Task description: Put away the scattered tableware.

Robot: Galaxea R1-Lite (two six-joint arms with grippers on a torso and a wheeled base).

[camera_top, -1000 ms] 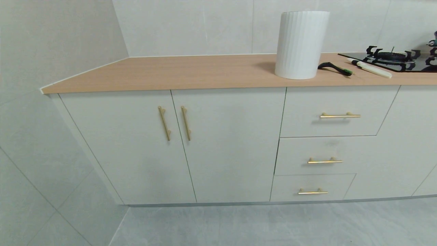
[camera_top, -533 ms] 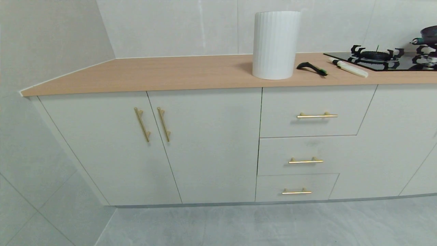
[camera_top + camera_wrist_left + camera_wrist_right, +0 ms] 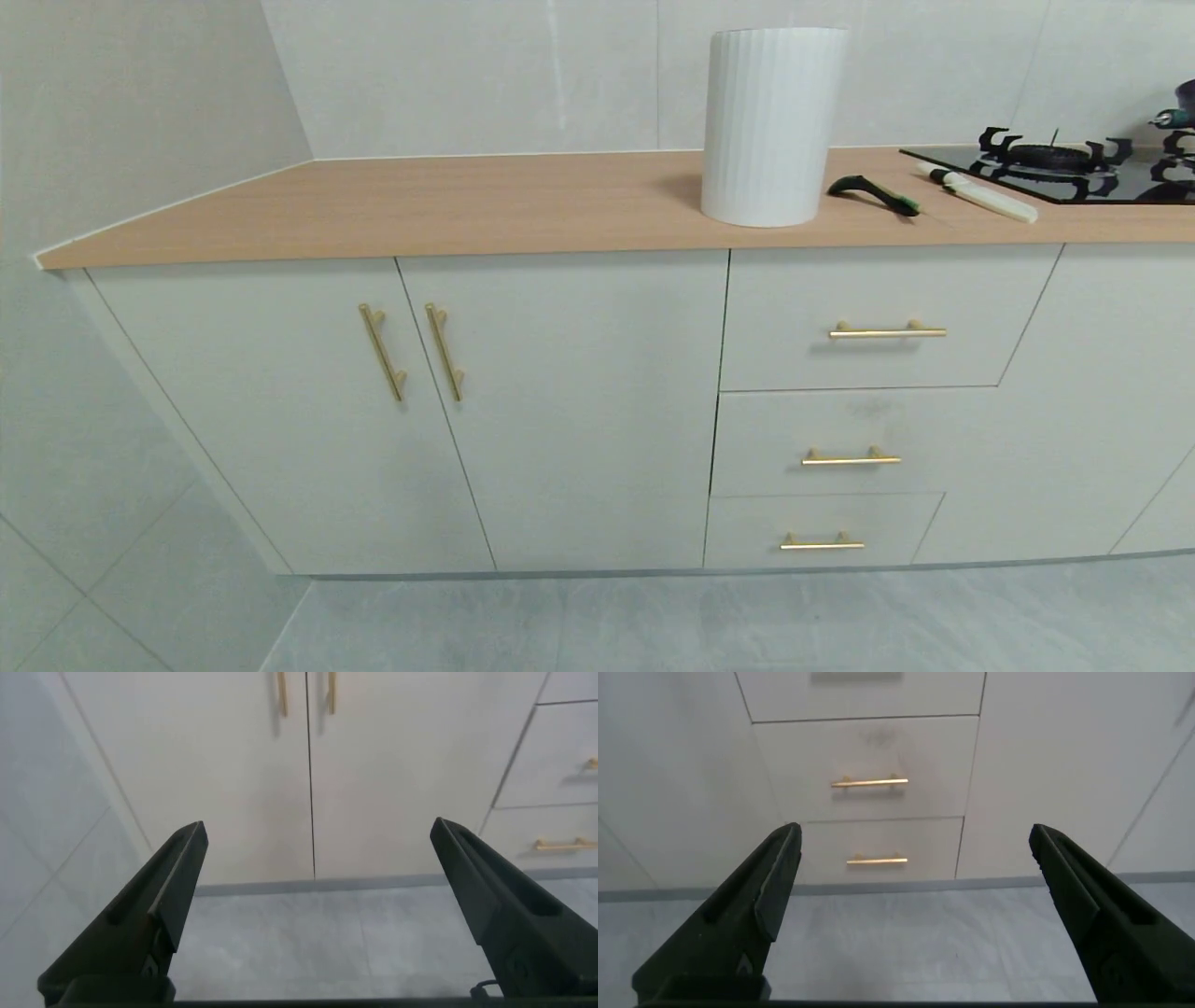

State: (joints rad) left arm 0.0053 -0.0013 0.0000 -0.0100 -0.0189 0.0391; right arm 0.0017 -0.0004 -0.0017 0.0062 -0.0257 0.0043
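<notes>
On the wooden counter (image 3: 420, 201) a tall white ribbed holder (image 3: 770, 126) stands upright. Just right of it lie a black-handled peeler (image 3: 873, 194) and a cream-handled knife (image 3: 980, 193). My left gripper (image 3: 318, 840) is open and empty, held low before the double cabinet doors (image 3: 308, 765). Also open and empty, my right gripper (image 3: 915, 845) faces the lower drawers (image 3: 868, 784) near the floor.
A black gas hob (image 3: 1064, 163) sits at the counter's right end. Below the counter are two doors with gold handles (image 3: 411, 350) and a stack of three drawers (image 3: 878, 331). A tiled wall closes the left side. Grey floor lies in front.
The whole head view has shifted: first everything slid left, then slightly right and down, so the camera moved. Nothing on the counter has moved.
</notes>
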